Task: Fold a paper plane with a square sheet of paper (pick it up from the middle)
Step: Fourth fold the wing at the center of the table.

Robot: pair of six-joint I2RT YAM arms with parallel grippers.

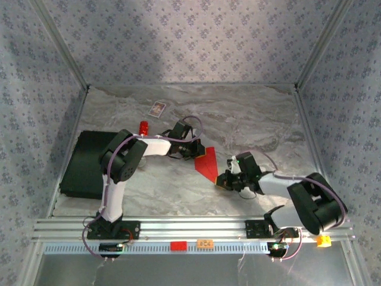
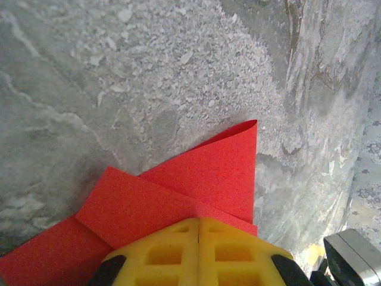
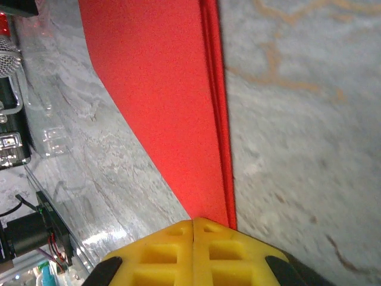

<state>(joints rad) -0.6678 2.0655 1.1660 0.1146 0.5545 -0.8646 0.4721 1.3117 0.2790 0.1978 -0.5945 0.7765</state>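
— Red and already creased, the sheet of paper (image 1: 208,163) is being kept where, exactly?

— It is being kept flat on the marble-patterned table (image 1: 250,119), near the middle, between the two arms. It is lying as a narrowed, pointed shape, its tip being aimed toward the right arm's side.

— And the left gripper (image 1: 191,152)?

— It is being set down on the wide end. In the left wrist view its yellow fingers (image 2: 166,253) are being held closed against each other, with overlapping flaps spreading out ahead of them. Judged from that, the flaps are being pinned so that they are not springing open.

— Is paper being pinched between those fingers?

— None is being shown in the seam. A press from above looks likelier than a pinch, though it cannot be told for certain.

— The right gripper (image 1: 221,182)?

— Its fingers (image 3: 229,253) are likewise being kept shut, right at the pointed end, where stacked layers are being shown along the folded edge. That edge is probably being run along to firm the crease, while the sheet is being anchored by the left gripper.

— Is anything else being risked?

— The red stick (image 1: 143,128), the printed card (image 1: 157,108) and the black mat (image 1: 83,164) are being left well apart from the work.
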